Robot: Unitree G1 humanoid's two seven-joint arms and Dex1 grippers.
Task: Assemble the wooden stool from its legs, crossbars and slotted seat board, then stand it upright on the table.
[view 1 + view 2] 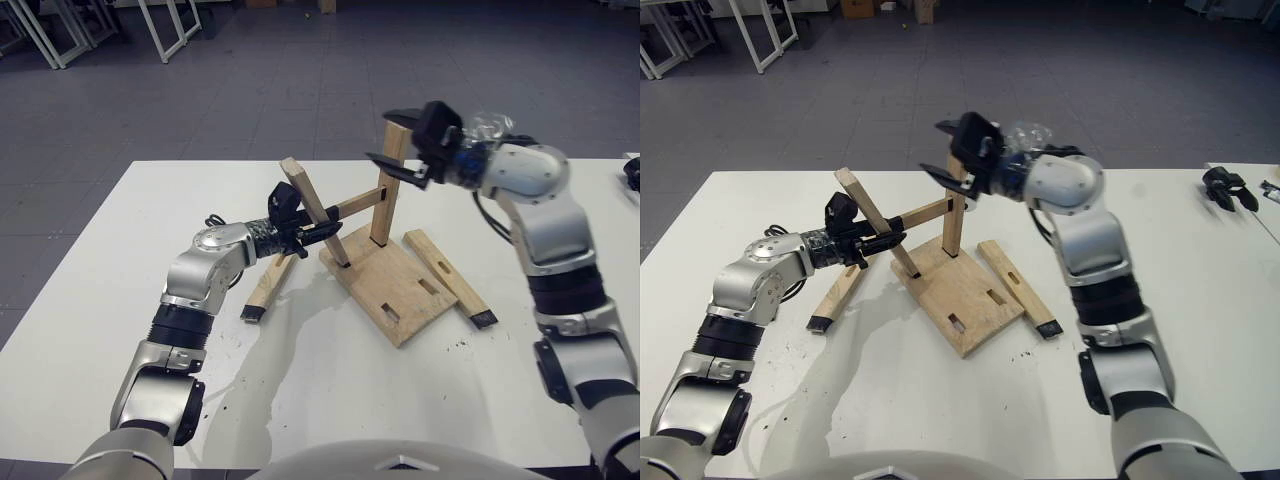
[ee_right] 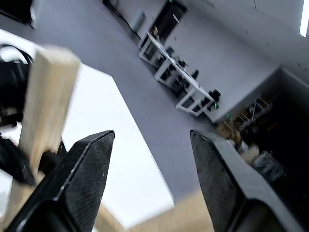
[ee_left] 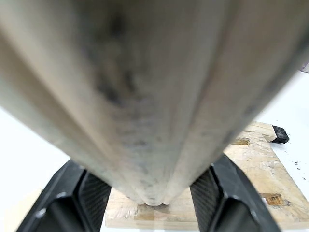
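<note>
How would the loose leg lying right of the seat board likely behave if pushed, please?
The loose leg looks like squared solid wood, so it is probably stiff and apt to slide rather than roll. Its dark end cap might drag, so it could pivot.

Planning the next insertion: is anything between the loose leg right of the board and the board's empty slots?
Nothing visible. The loose leg lies beside the board, by its two empty slots. The left gripper, on the tilted leg, and the open right gripper are farther back.
</note>
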